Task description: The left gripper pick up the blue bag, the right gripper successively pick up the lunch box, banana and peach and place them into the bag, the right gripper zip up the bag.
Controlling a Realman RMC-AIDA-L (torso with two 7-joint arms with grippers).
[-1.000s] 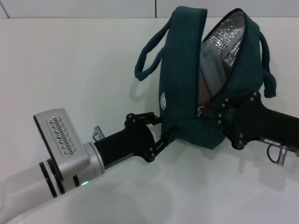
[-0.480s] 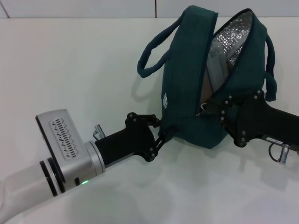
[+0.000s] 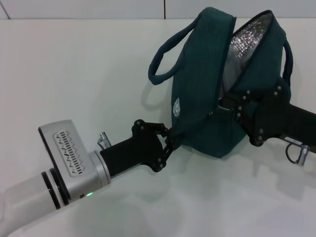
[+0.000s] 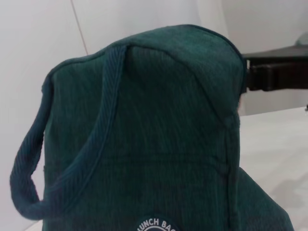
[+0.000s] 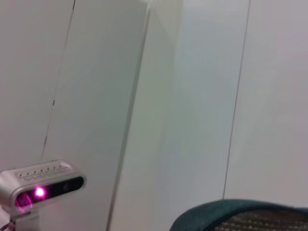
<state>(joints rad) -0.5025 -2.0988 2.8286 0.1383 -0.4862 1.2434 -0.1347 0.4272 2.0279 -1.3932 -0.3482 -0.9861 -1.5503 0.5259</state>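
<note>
You see the large dark teal-blue fabric lunch bag [image 3: 207,98] standing on the white counter [image 3: 74,74], its mouth partly unzipped so that the silver foil lining [image 3: 247,37] shows at the top; one rope-like handle [image 3: 168,59] loops out on the side nearer the left hand, the other handle [image 3: 288,64] hangs on the side nearer the right hand. The left hand [image 3: 171,140], a black two-fingered metal claw on a silver cylindrical wrist with a green light [image 3: 89,194], sits at the bag's lower near corner; its fingers are clenched on the fabric edge there, directly below the round white logo [image 3: 176,106]. The right hand [image 3: 228,101], a black two-fingered claw with visible screws, reaches in from the opposite side; its fingertips meet the zipper line at the lower end of the opening, and the bag lies between the two hands; those fingers are closed on the zipper pull. In the left wrist view the bag [image 4: 144,134] fills the picture, handle [image 4: 72,159] in front, and the right arm [image 4: 276,70] shows as a black bar beyond it; in the right wrist view only a rim of the bag [image 5: 240,214] appears, with a small grey camera unit glowing pink [image 5: 41,187] on the wall side.
</note>
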